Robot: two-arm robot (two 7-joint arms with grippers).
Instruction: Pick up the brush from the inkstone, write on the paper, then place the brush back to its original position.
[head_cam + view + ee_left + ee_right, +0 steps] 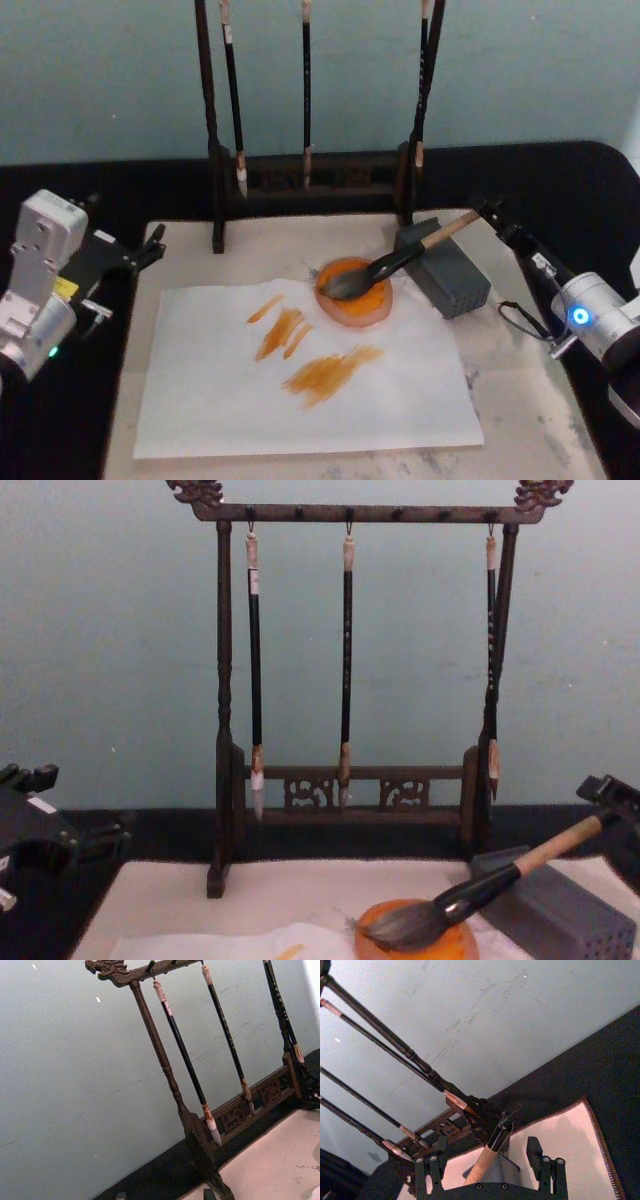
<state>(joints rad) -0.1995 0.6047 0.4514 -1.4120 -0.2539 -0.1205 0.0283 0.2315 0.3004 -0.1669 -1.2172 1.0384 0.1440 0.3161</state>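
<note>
Inkstone (350,316) sits at the far edge of the paper (220,400), and the hair tip of the brush (408,256) lies in it. The dish is orange and holds nothing else that can be made out. The paper carries several orange strokes and lies on a mat (540,420) on the black tabletop.

The brush's long axis slants. Its tip points down and toward the robot's left into the dish. Its handle rises to the right and away, passing over the top of a grey block (455,282) just beside the inkstone. The black end cap is the highest part.

The right gripper (486,1150) is at the handle's upper end, its jaws spread on either side of the wood without pressing it. The left gripper (152,247) is parked at the mat's left edge, well apart from the brush; it is spread open.

Behind stands a rack (300,185) with three thin brushes (255,680) hanging tip down.
</note>
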